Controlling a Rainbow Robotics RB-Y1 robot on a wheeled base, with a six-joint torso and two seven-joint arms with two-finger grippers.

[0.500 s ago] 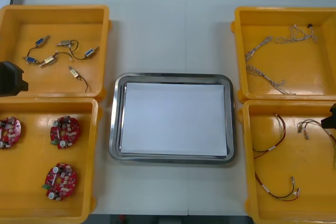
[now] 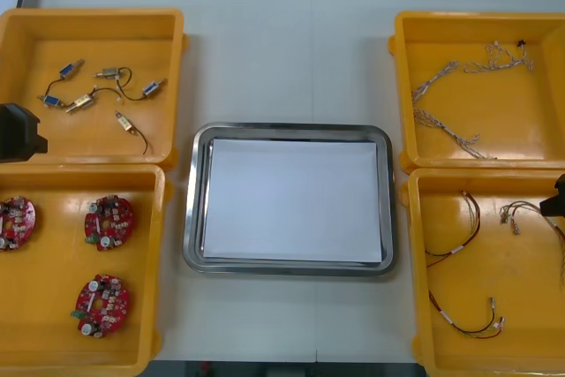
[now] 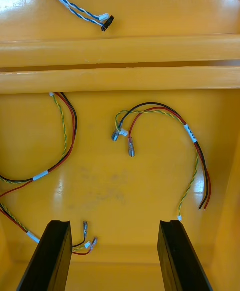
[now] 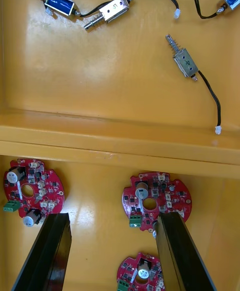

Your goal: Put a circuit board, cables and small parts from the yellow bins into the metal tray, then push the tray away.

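Our left hand [image 4: 114,218] hung over the two yellow bins [image 2: 97,165] on the left side of the desk [image 2: 282,59], above the wall between them. Its two black fingers [image 4: 47,256] stood wide apart and held nothing. In the nearer left bin [image 2: 53,342] lay three round red circuit boards [image 4: 156,201]. In the wrist view one fingertip crossed the edge of the middle board, and we could not tell whether it touched. In the farther left bin [image 2: 88,19] the small metal parts [image 4: 186,63] lay scattered on their thin black leads. Our right hand [image 3: 114,223] hovered at the outer edge of the nearer right bin [image 2: 530,289], likewise spread wide and gripping nothing. Between and beyond its fingers we saw bare bin floor and the red and yellow cables [image 3: 191,134], one curled in a loop ahead of the fingertips, and another trailing past one finger with its small connector ends just beside that finger. Over the wall, in the farther right bin [image 2: 477,19], lay a twisted blue and white cable [image 3: 104,18]. The metal tray [image 2: 190,218], white inside, sat on the desk between the two pairs of bins, well apart from both hands
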